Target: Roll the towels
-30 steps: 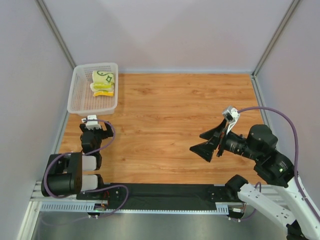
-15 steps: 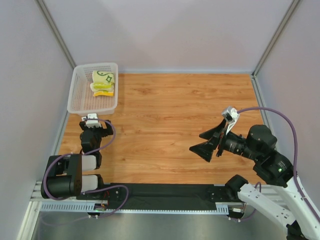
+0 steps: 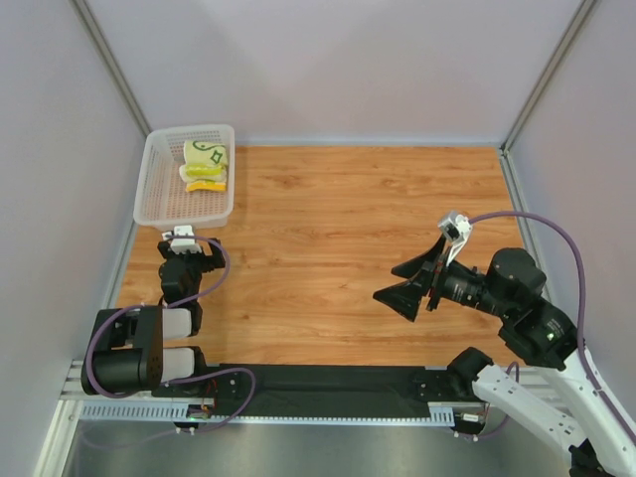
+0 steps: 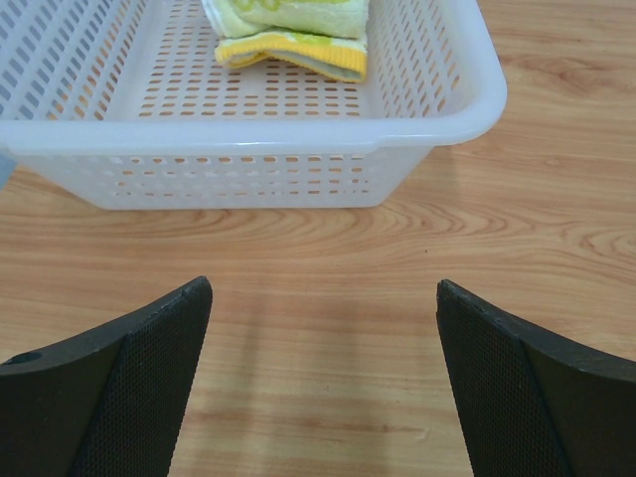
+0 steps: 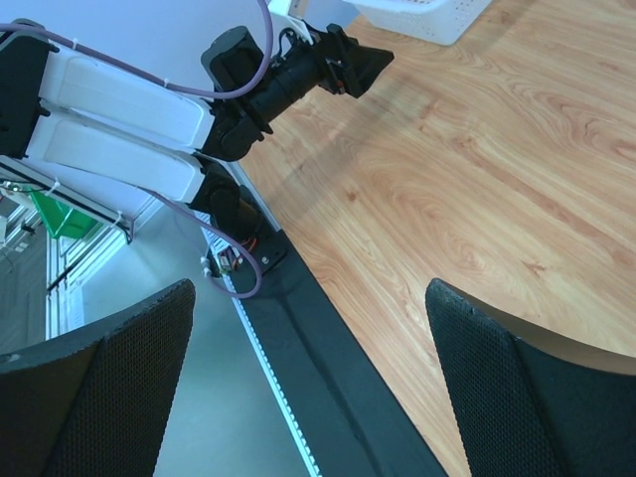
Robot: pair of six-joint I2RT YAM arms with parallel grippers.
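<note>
Both towels lie folded in the white mesh basket (image 3: 159, 189) at the far left. The cream towel with dark green lines (image 3: 209, 154) lies on the one with yellow-green blotches and an orange edge (image 3: 205, 181). In the left wrist view the patterned towel (image 4: 298, 12) is cut off at the top, and the orange-edged one (image 4: 298, 52) lies below it. My left gripper (image 3: 189, 258) is open and empty, just in front of the basket's near wall (image 4: 248, 149), low over the table (image 4: 323, 288). My right gripper (image 3: 390, 282) is open and empty above the right half of the table, pointing left (image 5: 310, 288).
The wooden tabletop (image 3: 348, 219) is bounded by grey walls on three sides. The black base rail (image 3: 328, 383) runs along the near edge. The left arm (image 5: 288, 75) shows in the right wrist view.
My right gripper has shifted slightly to the left. The left gripper, the basket and the towels have barely moved.
</note>
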